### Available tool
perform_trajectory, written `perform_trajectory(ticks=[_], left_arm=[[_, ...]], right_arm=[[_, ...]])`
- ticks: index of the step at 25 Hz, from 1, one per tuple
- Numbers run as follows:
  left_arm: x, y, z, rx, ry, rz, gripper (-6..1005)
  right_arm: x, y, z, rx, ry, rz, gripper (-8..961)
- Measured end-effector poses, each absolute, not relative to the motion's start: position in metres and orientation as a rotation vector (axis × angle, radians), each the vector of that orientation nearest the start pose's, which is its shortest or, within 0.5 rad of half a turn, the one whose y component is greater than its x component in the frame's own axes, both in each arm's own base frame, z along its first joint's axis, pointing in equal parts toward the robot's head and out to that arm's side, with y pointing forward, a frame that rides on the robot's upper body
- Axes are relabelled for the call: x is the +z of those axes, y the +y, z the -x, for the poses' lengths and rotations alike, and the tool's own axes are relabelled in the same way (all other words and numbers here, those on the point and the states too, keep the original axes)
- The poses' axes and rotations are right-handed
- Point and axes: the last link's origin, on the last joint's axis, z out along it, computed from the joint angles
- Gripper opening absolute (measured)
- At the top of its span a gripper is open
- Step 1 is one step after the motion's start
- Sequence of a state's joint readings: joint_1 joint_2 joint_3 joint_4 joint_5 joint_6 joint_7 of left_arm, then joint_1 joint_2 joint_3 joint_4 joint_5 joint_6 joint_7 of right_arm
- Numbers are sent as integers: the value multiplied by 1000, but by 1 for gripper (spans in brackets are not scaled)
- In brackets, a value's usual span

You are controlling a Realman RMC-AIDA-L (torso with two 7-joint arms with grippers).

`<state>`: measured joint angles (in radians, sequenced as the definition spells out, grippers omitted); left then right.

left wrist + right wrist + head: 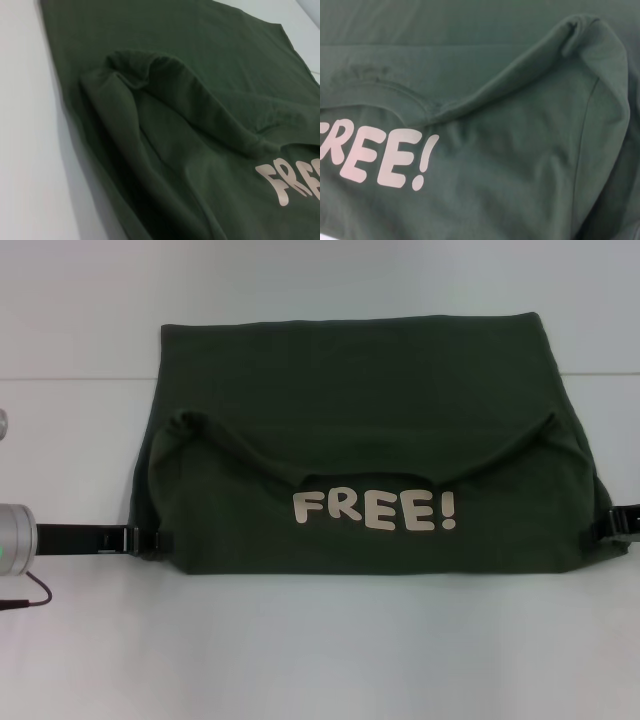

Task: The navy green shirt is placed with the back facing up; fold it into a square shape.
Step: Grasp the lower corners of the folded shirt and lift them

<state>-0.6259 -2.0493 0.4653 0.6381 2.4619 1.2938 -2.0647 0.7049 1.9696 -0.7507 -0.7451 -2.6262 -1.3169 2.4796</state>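
navy green shirt (360, 390): dark olive green, plain | lettering "FREE!" (375, 510): cream, at 6 o'clock on shirt | table (320, 650): pale grey-white

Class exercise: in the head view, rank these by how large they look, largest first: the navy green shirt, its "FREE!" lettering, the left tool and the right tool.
1. navy green shirt
2. "FREE!" lettering
3. left tool at the shirt's left edge
4. right tool at the shirt's right edge; it is cut off by the frame, so its true rank against the left tool is unsure.

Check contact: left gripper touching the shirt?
Touching. Head view shows the left gripper reaching the left edge of the navy green shirt, its black fingers overlapping the cloth with no gap.
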Motion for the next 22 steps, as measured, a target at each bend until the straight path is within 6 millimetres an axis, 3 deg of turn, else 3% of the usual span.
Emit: perform_trajectory(ticks=[6,16,22], left_arm=[[16,358,316,-330,-1536,2282,27],[33,321,303,-190,-1717,2527,27],[35,286,302,0,-1862,2678,27]], right_arm=[[52,388,-297,-103,1592,2203,35],[74,351,-285,-255,1622,2526,36],[74,319,-298,-415,1632,2660,36]])
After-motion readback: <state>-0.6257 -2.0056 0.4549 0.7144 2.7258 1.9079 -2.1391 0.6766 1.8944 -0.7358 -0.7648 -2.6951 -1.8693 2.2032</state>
